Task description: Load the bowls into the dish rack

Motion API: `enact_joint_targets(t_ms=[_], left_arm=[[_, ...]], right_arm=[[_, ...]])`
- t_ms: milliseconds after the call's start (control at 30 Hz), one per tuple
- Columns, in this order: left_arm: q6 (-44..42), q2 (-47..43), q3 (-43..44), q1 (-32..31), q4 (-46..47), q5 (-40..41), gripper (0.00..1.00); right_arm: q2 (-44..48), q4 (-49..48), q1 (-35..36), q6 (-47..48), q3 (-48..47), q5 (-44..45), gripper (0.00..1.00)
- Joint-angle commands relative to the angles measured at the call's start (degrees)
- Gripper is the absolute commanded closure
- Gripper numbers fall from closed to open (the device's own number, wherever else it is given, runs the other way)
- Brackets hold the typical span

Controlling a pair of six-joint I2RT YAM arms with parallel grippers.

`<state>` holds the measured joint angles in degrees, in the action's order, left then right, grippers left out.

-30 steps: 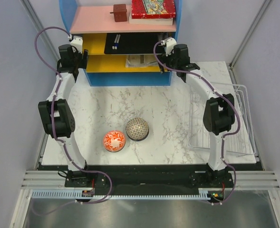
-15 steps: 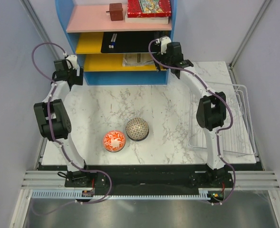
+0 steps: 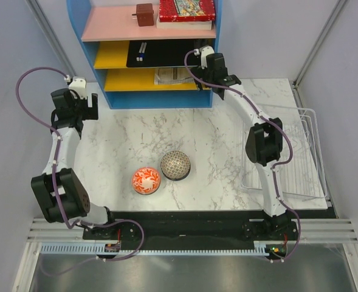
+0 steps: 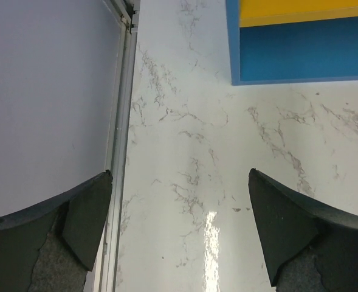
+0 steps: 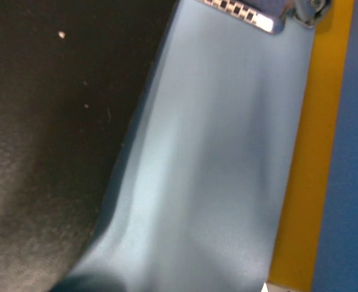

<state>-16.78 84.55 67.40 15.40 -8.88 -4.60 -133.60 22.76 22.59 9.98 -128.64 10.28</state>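
Two bowls sit rim down on the marble table near the front: an orange-red one with a white pattern (image 3: pixel 146 180) and a grey-brown mesh one (image 3: pixel 175 165), touching or nearly so. The clear dish rack (image 3: pixel 309 152) lies along the table's right edge. My left gripper (image 3: pixel 75 111) (image 4: pixel 180 179) hangs open over bare marble at the far left, well behind the bowls. My right gripper (image 3: pixel 205 61) is up against the right wall of the blue shelf unit (image 3: pixel 160 100), jaws wide; its fingers are out of the wrist view.
The shelf unit stands at the back with a black mat (image 5: pixel 45 121), pens, papers, a brown block (image 3: pixel 144 13) and a red box (image 3: pixel 186 8). Its blue corner (image 4: pixel 300 55) lies ahead-right of my left gripper. An enclosure wall (image 4: pixel 45 91) runs close on the left.
My left gripper left the shelf's left side and swung out and forward to the table's left edge. The shelf shifted left, and my right gripper moved left with it.
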Motion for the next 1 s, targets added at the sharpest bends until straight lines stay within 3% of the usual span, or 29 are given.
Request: enact_joint_targets(t_ms=[0, 200, 433, 667, 967], left_arm=[[2.3, -6.1, -5.1, 0.1, 0.4, -2.9, 0.0], [2.6, -12.0, -8.5, 0.1, -0.9, -5.3, 0.0], [2.6, -12.4, -8.5, 0.0, -1.7, -6.4, 0.0], [3.2, -12.7, -8.9, -0.1, -2.0, -8.8, 0.0], [4.4, -13.5, -9.9, -0.2, -1.9, -11.0, 0.0]], right_arm=[[-4.6, -2.6, 12.3, 8.1, -4.9, -13.3, 0.02], [-5.6, -1.6, 14.8, 9.7, -5.0, -12.7, 0.02], [-0.5, -1.0, 14.9, 9.9, 0.4, -10.6, 0.02], [18.0, -6.0, 13.9, 10.1, 25.1, -5.4, 0.02], [36.4, -11.8, 8.1, 4.2, 41.8, -2.6, 0.03]])
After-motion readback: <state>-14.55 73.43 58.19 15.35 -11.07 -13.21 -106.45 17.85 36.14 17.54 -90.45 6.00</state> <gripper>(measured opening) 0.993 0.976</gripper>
